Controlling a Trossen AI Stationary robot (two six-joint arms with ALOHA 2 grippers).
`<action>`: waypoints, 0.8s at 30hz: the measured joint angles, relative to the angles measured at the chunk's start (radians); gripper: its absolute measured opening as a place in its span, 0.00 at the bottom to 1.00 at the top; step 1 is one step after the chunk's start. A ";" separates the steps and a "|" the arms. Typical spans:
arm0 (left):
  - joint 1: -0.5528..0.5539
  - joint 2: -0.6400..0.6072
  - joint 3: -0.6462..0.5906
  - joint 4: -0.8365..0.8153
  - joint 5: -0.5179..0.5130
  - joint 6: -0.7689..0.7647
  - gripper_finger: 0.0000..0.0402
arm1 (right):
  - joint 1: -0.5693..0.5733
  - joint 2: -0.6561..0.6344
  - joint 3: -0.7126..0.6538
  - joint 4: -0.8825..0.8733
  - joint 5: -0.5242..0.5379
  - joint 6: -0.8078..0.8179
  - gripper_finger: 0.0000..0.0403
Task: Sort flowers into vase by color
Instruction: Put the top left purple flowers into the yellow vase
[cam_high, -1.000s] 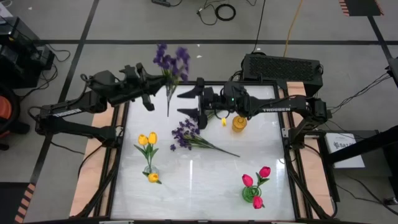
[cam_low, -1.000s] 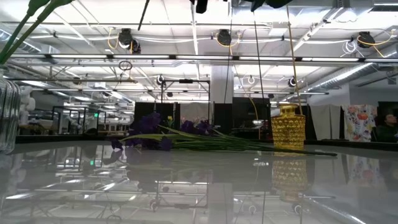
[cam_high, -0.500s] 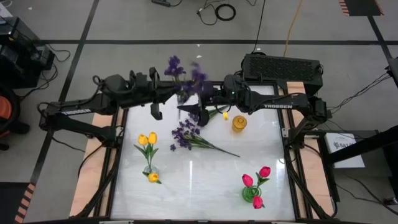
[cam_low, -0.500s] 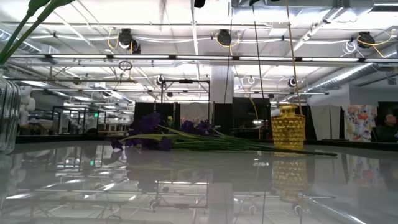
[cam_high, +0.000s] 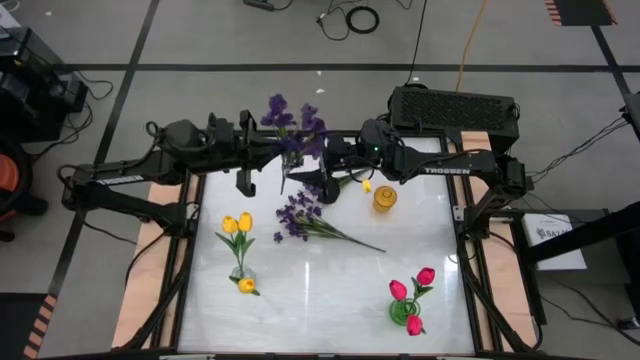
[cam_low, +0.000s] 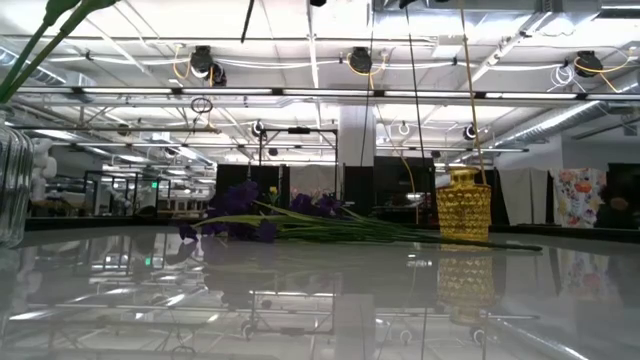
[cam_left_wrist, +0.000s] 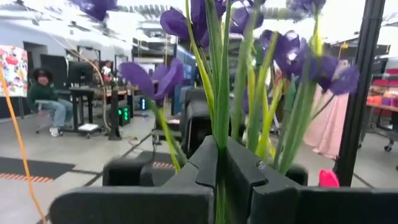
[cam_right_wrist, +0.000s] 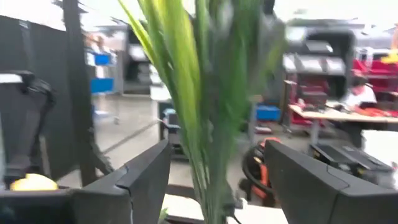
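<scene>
We held the purple sprig (cam_high: 292, 122) upright in our pinched left claw (cam_high: 283, 150) near the surface's (cam_high: 320, 280) twelve o'clock edge; our right claw (cam_high: 318, 166), wide, straddled its stem from three o'clock.

Left tool (cam_high: 283, 152) clamped shut; right tool (cam_high: 312, 167) spread wide, facing it.

table centre (cam_high: 320, 275): loose purple bunch across it | far edge: both arms meet over purple sprig (cam_high: 293, 125) | obstacles: loose purple bunch (cam_high: 305, 220), yellow vase (cam_high: 385, 198), 2 corner vases
</scene>
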 joint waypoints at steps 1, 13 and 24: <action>0.000 0.002 0.000 -0.006 0.000 0.000 0.04 | 0.001 0.000 0.000 0.008 -0.010 0.001 0.62; -0.002 0.044 0.000 0.015 0.002 -0.002 0.04 | 0.012 0.000 0.000 0.006 -0.032 0.022 0.40; -0.071 0.025 0.000 -0.048 -0.022 0.030 0.20 | 0.012 -0.004 0.000 -0.024 -0.042 0.074 0.04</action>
